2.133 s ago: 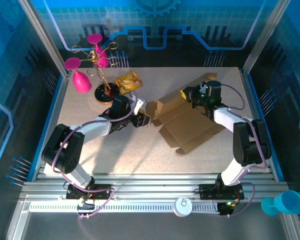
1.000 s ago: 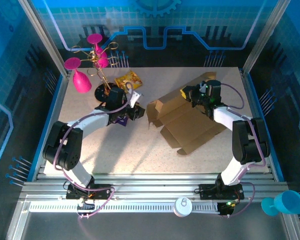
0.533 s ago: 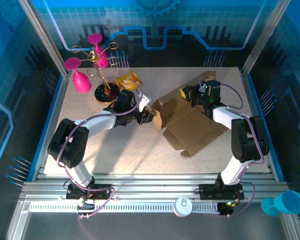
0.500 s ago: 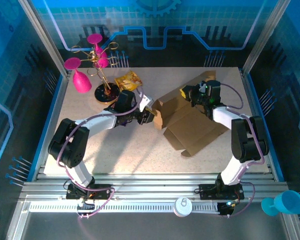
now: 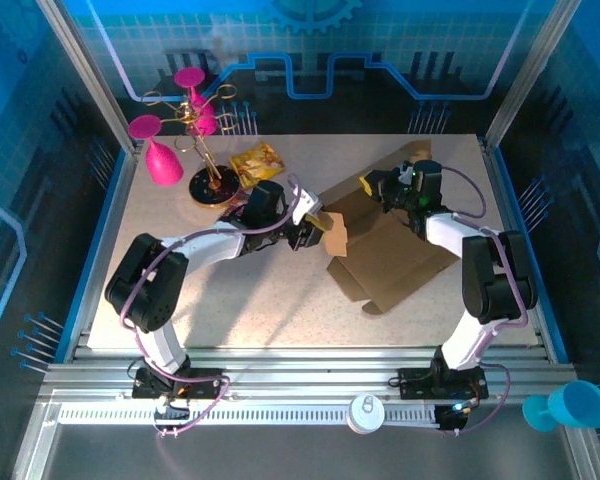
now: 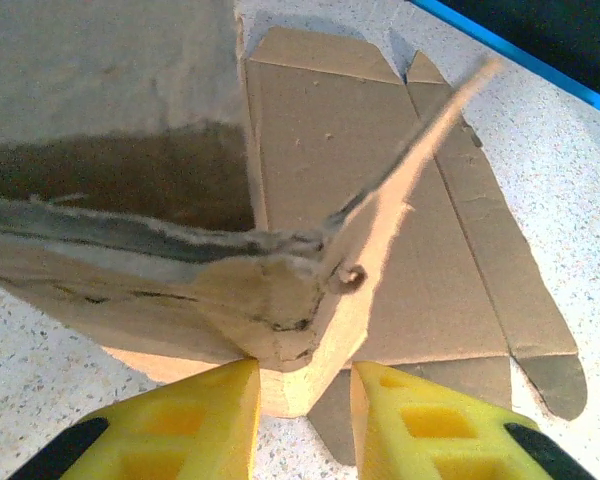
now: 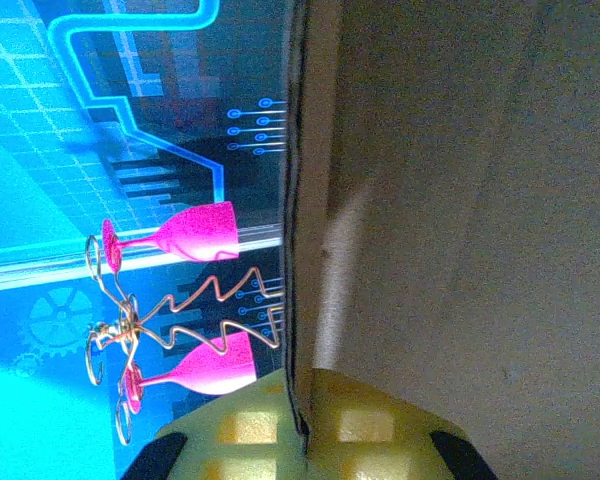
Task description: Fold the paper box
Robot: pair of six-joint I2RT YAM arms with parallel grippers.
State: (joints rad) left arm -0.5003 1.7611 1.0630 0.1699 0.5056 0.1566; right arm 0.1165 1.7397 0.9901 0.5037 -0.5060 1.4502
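The paper box (image 5: 390,255) is a flat brown cardboard blank lying at the right middle of the table. Its left flap (image 5: 332,228) stands lifted and leans over the base panel. My left gripper (image 5: 323,226) is at that flap. In the left wrist view the flap's folded corner (image 6: 300,375) sits between the yellow fingers (image 6: 180,430); it touches the left one, with a gap to the right one. My right gripper (image 5: 378,188) is at the box's far edge, shut on a raised flap. The thin cardboard edge (image 7: 298,300) runs down between its closed pads (image 7: 380,430).
A gold wire stand with pink glasses (image 5: 195,130) rises at the back left on a black base (image 5: 212,188). A yellow snack packet (image 5: 257,160) lies beside it. A blue cup (image 5: 570,405) sits off the table at the near right. Bare tabletop lies in front of the box.
My left gripper has moved a little right at the box's left flap. The flap has risen and swung over toward the base. The right arm has stayed put.
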